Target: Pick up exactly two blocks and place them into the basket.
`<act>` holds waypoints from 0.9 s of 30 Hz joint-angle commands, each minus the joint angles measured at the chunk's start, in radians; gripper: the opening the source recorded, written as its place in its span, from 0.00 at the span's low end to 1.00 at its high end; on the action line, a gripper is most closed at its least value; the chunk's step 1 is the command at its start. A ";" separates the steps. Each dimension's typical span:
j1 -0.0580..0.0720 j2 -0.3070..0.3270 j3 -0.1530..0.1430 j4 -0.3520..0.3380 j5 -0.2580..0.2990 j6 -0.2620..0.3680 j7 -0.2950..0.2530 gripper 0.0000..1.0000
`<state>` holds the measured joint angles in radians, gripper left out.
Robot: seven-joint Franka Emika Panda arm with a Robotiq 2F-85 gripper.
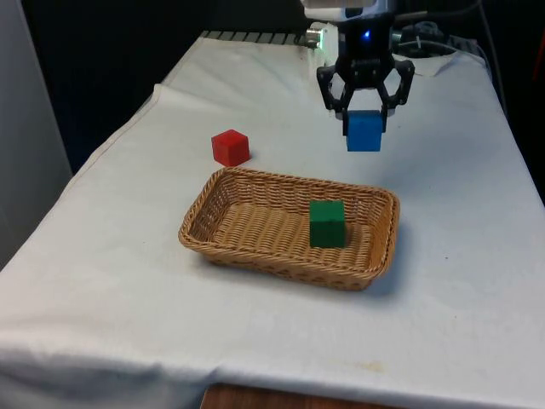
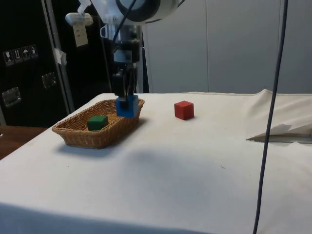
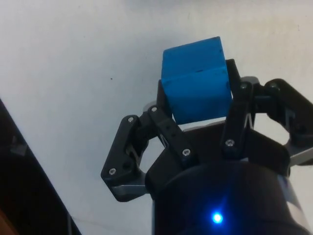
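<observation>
Between the two black fingers (image 3: 166,128) hung the blue block (image 1: 364,131), clamped on opposite faces so that only the lower part of its body stuck out below the tips, clear of the bench (image 1: 460,281). The gripper (image 1: 365,109) held it in the air; in the front view it sat beyond the basket's far rim, toward the front view's right, while the side view placed it just over the basket's (image 2: 73,135) far end. The wrist view showed white cloth under the block rather than wicker.

Inside the wicker basket (image 1: 255,256) the green block (image 1: 327,223) rested on the floor, toward the front view's right half, leaving the left half of the basket floor open. The basket's rim rose low and even all round.

Out on the cloth, the red block (image 1: 231,147) stood by itself beyond the basket's far left corner, apart from the rim and well apart from the gripper. Wide open cloth lay near and to the right of the basket, and the bench's left edge fell away beyond the red block.
</observation>
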<state>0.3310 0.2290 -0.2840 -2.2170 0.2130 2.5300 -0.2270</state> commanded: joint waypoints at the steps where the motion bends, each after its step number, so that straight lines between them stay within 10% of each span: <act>1: -0.004 0.005 -0.001 0.009 0.007 -0.014 0.000 0.03; 27: -0.030 0.131 -0.042 0.161 0.071 -0.077 -0.052 0.03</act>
<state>0.3100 0.3490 -0.3350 -2.0690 0.2660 2.4580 -0.2670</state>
